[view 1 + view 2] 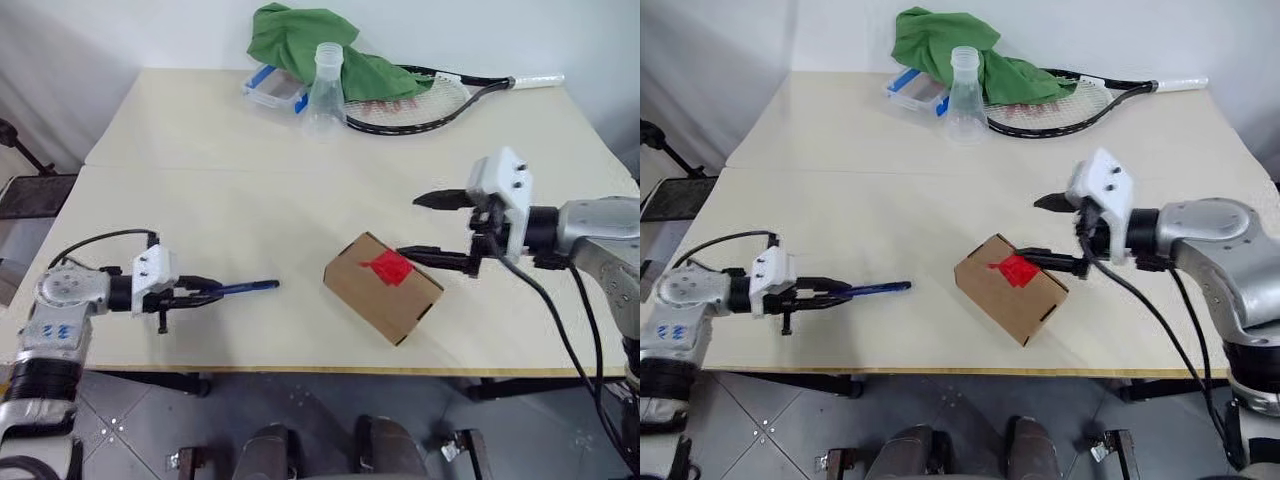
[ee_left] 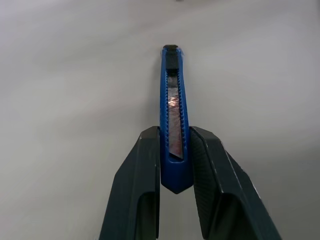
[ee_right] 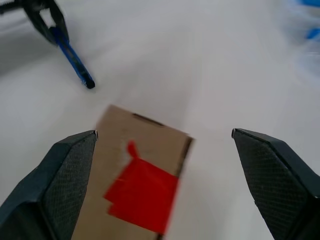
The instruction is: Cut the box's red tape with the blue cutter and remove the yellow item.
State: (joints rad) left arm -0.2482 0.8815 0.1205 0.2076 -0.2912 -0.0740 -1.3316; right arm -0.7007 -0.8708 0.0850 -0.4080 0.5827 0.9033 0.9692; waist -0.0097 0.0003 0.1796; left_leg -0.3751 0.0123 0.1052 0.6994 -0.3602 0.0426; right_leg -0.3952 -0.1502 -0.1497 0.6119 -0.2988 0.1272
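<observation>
Over the table, my left gripper [image 1: 205,291] pinched the slim blue cutter [image 1: 245,288] while my wide-open, empty right gripper [image 1: 440,229] needed squaring around the small brown cardboard box [image 1: 382,287].

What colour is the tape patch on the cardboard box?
Bright red tape on the brown box, clearest in the right wrist view.

Head stereo pair looking down over table [image 1: 300,200], wrist cameras close along each gripper, sharing the cutter.
</observation>
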